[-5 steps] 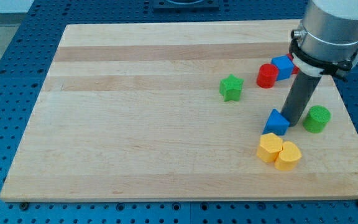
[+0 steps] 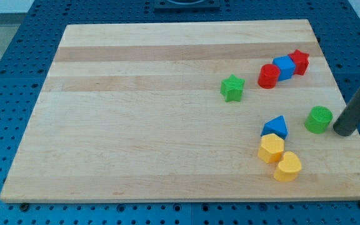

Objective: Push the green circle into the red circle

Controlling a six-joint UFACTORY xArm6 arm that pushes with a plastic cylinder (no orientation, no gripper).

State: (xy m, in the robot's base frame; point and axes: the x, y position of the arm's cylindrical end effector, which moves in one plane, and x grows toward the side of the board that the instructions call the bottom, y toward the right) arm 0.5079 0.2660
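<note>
the arm's dark rod comes in from the view's right edge, and my tip rests on the pale wooden board just to the view's right of the small green circle block, very near it, though whether the two touch cannot be told. the rod ends plainly, with no jaws to stand open or closed.

the green circle block sits close to the board's right edge, about midway down. the small red circle block lies well apart from it, toward the view's top and left. that red circle heads a short slanted row: a blue cube-like block touches it on the right, and a red star-like block follows at the upper right end.

a green star-shaped block stands alone to the left of that row. below it, toward the view's bottom, a blue triangular block sits left of the green circle, with a yellow hexagonal block touching its lower side and a yellow heart-like block just beside that, lower and to the right.
</note>
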